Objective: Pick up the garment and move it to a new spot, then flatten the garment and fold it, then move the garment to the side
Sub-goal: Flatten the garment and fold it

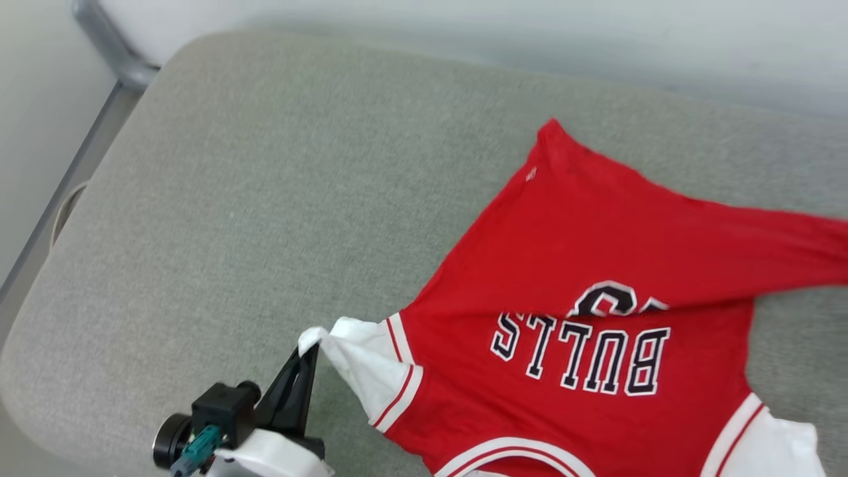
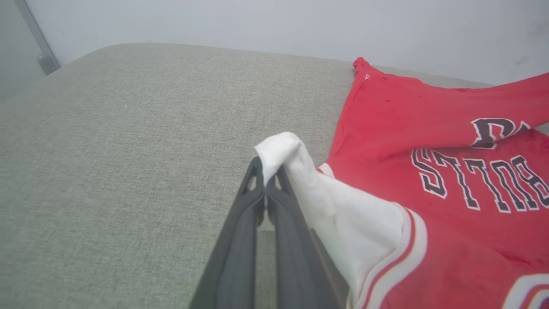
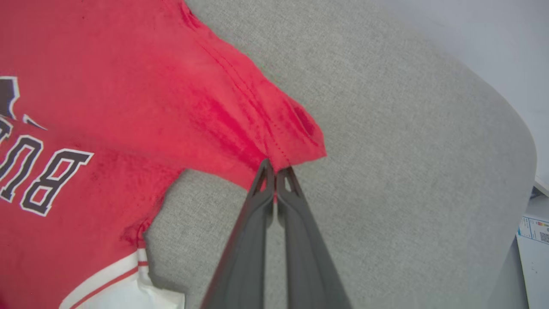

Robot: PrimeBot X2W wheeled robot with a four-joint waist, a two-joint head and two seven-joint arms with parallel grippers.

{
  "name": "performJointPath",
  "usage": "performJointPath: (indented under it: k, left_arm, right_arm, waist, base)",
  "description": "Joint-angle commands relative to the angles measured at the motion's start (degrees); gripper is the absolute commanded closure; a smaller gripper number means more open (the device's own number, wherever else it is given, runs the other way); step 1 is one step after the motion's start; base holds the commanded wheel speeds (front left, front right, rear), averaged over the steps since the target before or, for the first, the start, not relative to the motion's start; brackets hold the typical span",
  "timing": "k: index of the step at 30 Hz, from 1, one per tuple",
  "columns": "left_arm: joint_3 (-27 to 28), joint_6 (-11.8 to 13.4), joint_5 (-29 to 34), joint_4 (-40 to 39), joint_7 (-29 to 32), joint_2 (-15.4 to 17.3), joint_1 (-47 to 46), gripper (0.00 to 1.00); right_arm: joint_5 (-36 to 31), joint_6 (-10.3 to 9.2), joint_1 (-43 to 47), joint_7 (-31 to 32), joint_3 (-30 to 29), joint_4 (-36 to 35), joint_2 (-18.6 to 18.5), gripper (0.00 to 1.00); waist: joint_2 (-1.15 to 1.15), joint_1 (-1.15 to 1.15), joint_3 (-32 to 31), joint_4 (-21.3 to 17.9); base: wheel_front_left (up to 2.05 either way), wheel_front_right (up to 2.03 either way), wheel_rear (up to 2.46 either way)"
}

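Observation:
The garment (image 1: 583, 252), a red jersey T-shirt with white sleeves and a black "BULLS" print facing up, lies on the grey cushion (image 1: 278, 199) toward the right. My left gripper (image 1: 310, 350) is shut on the tip of a white sleeve (image 1: 361, 358), pulling it out to the left; the left wrist view shows the sleeve (image 2: 334, 206) pinched at the left gripper (image 2: 266, 174). My right gripper (image 3: 274, 169) is shut on a red hem corner of the garment (image 3: 283, 128), drawn out to the right.
The cushion has rounded corners and a wall close behind it (image 1: 530, 33). A grey metal bar (image 1: 106, 40) runs past the far left corner. A white box with a printed label (image 3: 534, 231) stands beyond the cushion's edge in the right wrist view.

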Motion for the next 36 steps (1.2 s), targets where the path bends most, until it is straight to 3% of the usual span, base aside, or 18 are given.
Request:
performJointPath:
  k: [1, 5, 11, 23, 29, 30, 31, 36]
  left_arm:
    - [0.40, 0.40, -0.39, -0.55, 0.24, 0.47, 1.18, 1.00]
    - [1.28, 1.36, -0.95, -1.82, 0.69, 1.19, 3.64, 1.00]
    - [1.69, 2.03, -1.53, -3.07, 1.31, 2.11, 5.75, 1.00]
    - [1.43, 2.39, -1.90, -3.09, 1.83, 2.95, 6.13, 1.00]
    - [1.31, 2.65, -2.21, -2.82, 1.69, 2.99, 6.33, 1.00]
    - [1.37, 2.73, -2.31, -2.80, 1.65, 3.04, 6.48, 1.00]
    - [1.41, 2.84, -2.35, -2.81, 1.60, 3.10, 6.61, 1.00]
    - [1.38, 3.09, -2.37, -3.24, 1.44, 3.28, 7.22, 1.00]
  right_arm:
    - [0.73, -0.08, 3.37, -0.27, -0.75, -1.16, -0.72, 1.00]
    - [1.91, -0.08, 11.67, -0.60, -4.12, -4.33, -1.20, 1.00]
    - [1.98, -0.08, 24.42, -0.53, -10.11, -7.36, 1.07, 1.00]
    - [-1.05, -0.08, 45.22, 0.95, -16.32, -8.55, 10.90, 1.00]
    - [-2.93, -0.09, 48.69, 0.14, -17.91, -8.35, 14.34, 1.00]
    - [-3.20, -0.09, 48.25, -0.60, -18.69, -8.61, 14.89, 0.60]
    - [-3.25, -0.10, 47.41, -1.59, -19.95, -8.93, 15.72, 0.00]
    - [-4.31, -0.07, 43.98, -5.95, -24.71, -12.73, 17.56, 0.00]
  waist:
    - [0.00, 0.01, -2.24, -1.62]
    - [0.00, 0.01, -3.90, -3.12]
    - [0.00, 0.01, -5.44, -4.69]
    - [0.00, 0.01, -6.69, -5.64]
    - [0.00, 0.01, -6.92, -5.98]
    - [0.00, 0.01, -7.00, -6.13]
    - [0.00, 0.01, -7.05, -6.25]
    - [0.00, 0.01, -7.50, -6.57]
  base:
    - [0.00, 0.00, 0.00]
    - [0.00, 0.00, 0.00]
    - [0.00, 0.00, 0.00]
    - [0.00, 0.00, 0.00]
    - [0.00, 0.00, 0.00]
    - [0.00, 0.00, 0.00]
    - [0.00, 0.00, 0.00]
    - [0.00, 0.00, 0.00]
